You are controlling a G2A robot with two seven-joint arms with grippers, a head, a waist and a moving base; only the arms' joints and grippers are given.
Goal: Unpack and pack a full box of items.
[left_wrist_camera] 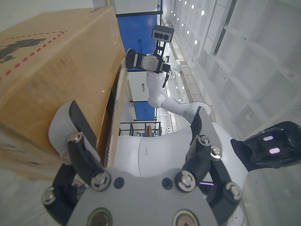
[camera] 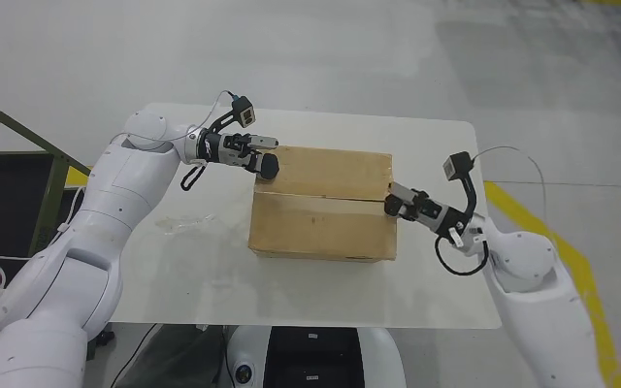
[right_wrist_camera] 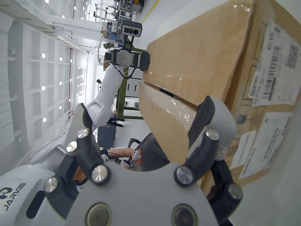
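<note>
Both pincers I find spread wide and holding nothing: left gripper [left_wrist_camera: 137, 108] just beside one end of the closed cardboard box [camera: 320, 204], right gripper [right_wrist_camera: 145, 105] at the opposite end, near the flap seam. Box sits on the white table [camera: 194, 281].

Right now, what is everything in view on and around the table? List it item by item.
cardboard box: one, brown, middle of the table, top flaps down with a seam between them
paper labels: several, white, on the box end facing the right claw
clear film: one wrinkled patch, it seems, see-through, on the table beside the box's left end
table: one, white, under the box
left claw: one, black and grey, open, at the box's left top edge
right claw: one, black and grey, open, at the box's right top edge
</note>
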